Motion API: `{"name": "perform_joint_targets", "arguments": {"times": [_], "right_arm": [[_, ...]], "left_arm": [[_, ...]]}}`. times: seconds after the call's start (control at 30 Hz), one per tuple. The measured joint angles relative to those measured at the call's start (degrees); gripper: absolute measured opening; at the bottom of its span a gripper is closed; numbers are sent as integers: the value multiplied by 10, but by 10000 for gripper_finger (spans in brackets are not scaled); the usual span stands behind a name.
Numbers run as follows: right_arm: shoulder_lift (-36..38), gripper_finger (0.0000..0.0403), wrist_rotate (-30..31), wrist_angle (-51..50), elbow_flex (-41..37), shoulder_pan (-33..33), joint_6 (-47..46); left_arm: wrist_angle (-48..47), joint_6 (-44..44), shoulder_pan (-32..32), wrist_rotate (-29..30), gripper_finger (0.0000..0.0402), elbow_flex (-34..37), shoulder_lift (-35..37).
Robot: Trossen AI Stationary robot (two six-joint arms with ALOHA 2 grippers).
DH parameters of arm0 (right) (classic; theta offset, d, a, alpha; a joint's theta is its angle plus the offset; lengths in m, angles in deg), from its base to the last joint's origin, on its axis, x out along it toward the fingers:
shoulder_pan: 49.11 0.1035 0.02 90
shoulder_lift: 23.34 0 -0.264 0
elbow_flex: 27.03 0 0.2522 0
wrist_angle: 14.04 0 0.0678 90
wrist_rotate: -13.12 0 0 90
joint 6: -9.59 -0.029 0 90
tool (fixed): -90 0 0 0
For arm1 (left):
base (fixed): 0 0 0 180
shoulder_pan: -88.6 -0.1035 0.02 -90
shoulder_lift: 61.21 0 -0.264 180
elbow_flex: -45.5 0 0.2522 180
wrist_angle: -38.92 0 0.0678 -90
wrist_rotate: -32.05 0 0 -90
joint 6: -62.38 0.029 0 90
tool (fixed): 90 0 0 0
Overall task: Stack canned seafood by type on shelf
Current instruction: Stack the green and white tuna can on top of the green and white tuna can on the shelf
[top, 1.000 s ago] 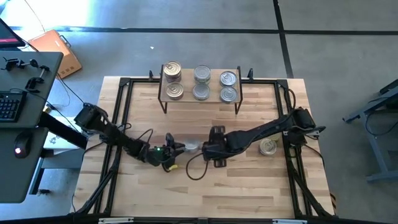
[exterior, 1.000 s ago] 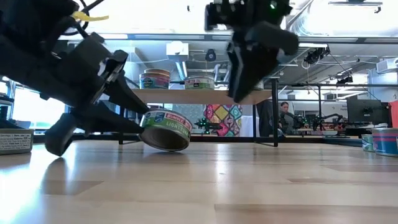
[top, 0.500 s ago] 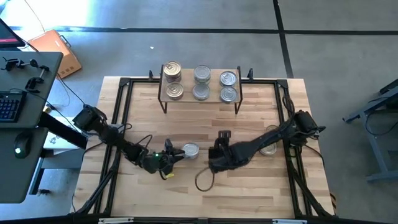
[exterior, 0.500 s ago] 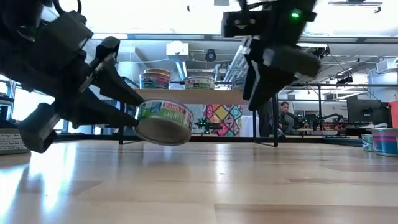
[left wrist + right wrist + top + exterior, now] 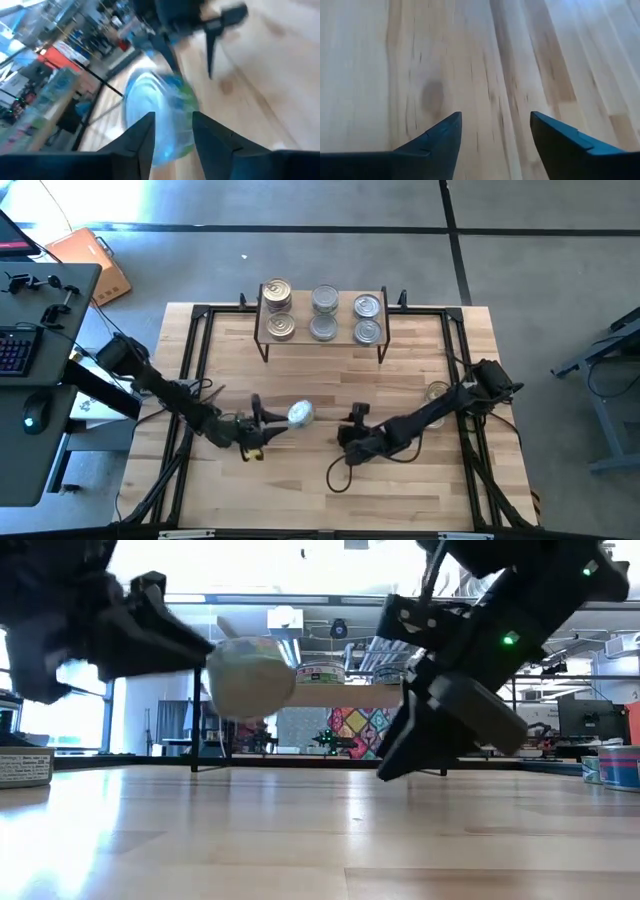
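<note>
My left gripper (image 5: 280,420) is part open just short of one round seafood tin (image 5: 300,414), which hangs in the air over the table's middle (image 5: 250,678) and blurs beyond the fingers in the left wrist view (image 5: 160,115). My right gripper (image 5: 350,432) hovers open just right of it, low over bare wood (image 5: 495,130), touching nothing. The shelf (image 5: 300,311) stands on thin black legs at the far edge and carries several tins (image 5: 323,301) resting on their bases. Another tin (image 5: 436,393) sits on the table, partly hidden by the right arm. The tin is just beyond my left gripper's two fingertips, wider than the gap between them. The fingers come in nearly level from the table's left. The tin is lifted clear of the table and tilted, its silvery lid (image 5: 299,412) showing from above.
Black frame rails (image 5: 190,370) run along the table's sides. Cables (image 5: 335,475) loop beside both grippers. A labelled tin (image 5: 620,765) shows at the low view's right edge. Open wood lies between the grippers and the shelf.
My left gripper has raised the tin from the table, where its edge rested tilted, until it hangs clear. My right gripper has drawn back toward the near edge and tipped lower, staying open.
</note>
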Motion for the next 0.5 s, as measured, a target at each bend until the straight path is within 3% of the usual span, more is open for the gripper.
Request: {"name": "perform_joint_targets", "arguments": {"times": [0.13,0.3,0.4,0.5], "right_arm": [[1,252,0,30,1,-5,10],[1,258,0,36,6,-9,5],[1,258,0,36,6,-9,5],[1,258,0,35,7,-9,8]], "left_arm": [[61,66,0,-8,112,8,34],[77,151,-9,-24,82,-4,59],[72,150,-20,-31,67,-8,58],[51,94,-45,-64,58,-8,53]]}}
